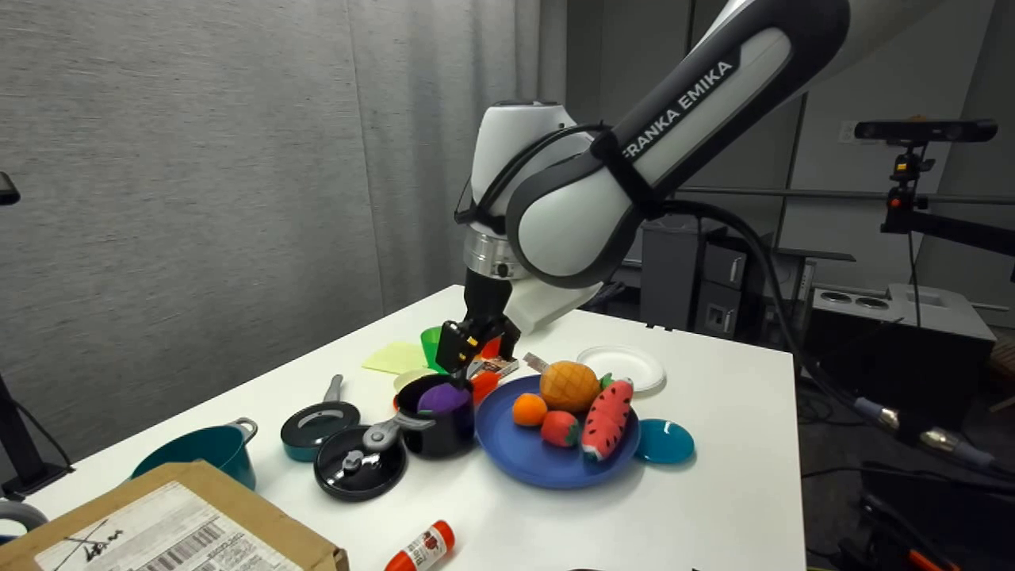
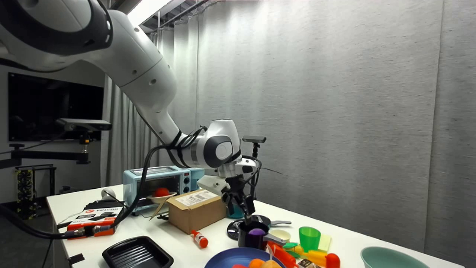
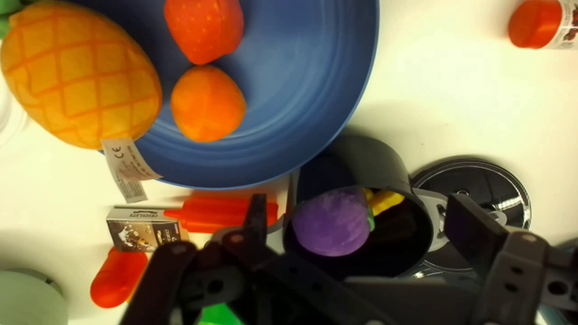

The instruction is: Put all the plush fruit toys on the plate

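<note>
End effector (image 3: pixel 363 216): hanging over the black pot (image 1: pixel 446 440), jaws spread super wide, not gripping anything; can't tell if it touches the pot's rim
Purple plush toy (image 3: pixel 332 223): sitting down inside that pot, showing between the jaws in the wrist view; there's some yellow thing (image 3: pixel 384 201) in there with it, can't make out what
Blue plate (image 1: pixel 523 465): flat on the white worktop (image 1: pixel 682 523) just beside the pot, 4 plush fruits (image 1: pixel 530 410) on it
Pineapple (image 3: pixel 81 76): chunky guy, lying at the plate's edge
Orange (image 3: pixel 207 104) and strawberry (image 3: pixel 205 29): right next to each other on the plate, kinda toward the middle
Watermelon (image 1: pixel 607 422): long slice on the side away from the pot, 1 end up by the pineapple's leaves
Black lid (image 1: pixel 366 476): on the worktop just beside the pot
Red squeeze bottle (image 3: pixel 208 215): lying near the pot, next to a little chocolate box (image 3: pixel 135 232)
Teal disc (image 1: pixel 664 442): just beside the plate, with a white dish (image 1: pixel 623 367) near the plate too
Cardboard box (image 2: pixel 197 214): in an exterior view, with a light blue toaster oven (image 2: pixel 130 188) behind it
</note>
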You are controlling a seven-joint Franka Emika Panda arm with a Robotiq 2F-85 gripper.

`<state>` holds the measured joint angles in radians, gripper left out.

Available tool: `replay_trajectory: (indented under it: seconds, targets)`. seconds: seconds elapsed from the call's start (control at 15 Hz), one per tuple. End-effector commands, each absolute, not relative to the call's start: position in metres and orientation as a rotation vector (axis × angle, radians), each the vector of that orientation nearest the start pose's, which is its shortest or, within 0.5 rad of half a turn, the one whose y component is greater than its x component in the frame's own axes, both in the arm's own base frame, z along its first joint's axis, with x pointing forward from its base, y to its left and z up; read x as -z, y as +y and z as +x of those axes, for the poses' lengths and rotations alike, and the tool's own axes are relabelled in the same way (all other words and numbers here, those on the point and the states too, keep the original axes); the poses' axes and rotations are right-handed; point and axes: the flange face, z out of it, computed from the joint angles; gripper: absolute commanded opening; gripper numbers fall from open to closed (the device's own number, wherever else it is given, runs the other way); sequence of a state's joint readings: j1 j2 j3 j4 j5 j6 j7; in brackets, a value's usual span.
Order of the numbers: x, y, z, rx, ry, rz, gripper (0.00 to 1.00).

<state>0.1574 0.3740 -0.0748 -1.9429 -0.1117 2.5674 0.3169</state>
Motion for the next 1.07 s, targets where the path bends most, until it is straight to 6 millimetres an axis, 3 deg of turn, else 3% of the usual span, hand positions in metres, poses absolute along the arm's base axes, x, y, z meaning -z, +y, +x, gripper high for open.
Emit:
replay_trajectory:
  seconds: [0.0,0.53,1.0]
  targets:
    - [-0.313,0.058,0.655,0.396,0.230,-3.149,1.00]
    - [-0.305,0.042,0.695,0.404,0.258,-3.163,1.00]
    - [-0.262,0.044,0.715,0.313,0.101,-3.055,1.00]
